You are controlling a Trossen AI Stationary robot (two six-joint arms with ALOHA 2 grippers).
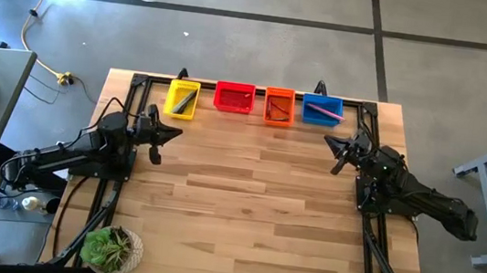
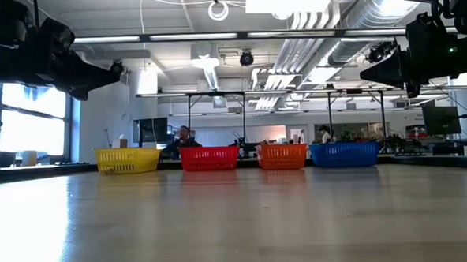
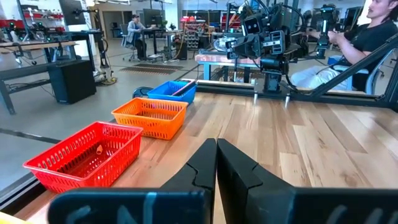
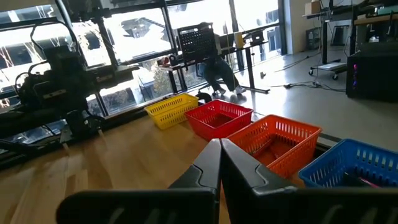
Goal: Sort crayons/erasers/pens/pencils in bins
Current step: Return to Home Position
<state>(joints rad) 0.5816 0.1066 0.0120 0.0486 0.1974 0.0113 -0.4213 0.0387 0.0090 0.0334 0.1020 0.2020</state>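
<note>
Four bins stand in a row at the table's far edge: yellow, red, orange, blue. The yellow bin holds dark sticks, the orange bin thin sticks, the blue bin a pink stick. A tiny orange-pink eraser lies in the red bin. My left gripper is shut and empty, raised at the table's left. My right gripper is shut and empty, raised at the table's right.
A potted plant stands at the near left corner. Bare wood lies between the arms. A black frame rail runs behind the bins. People sit in the room beyond the table.
</note>
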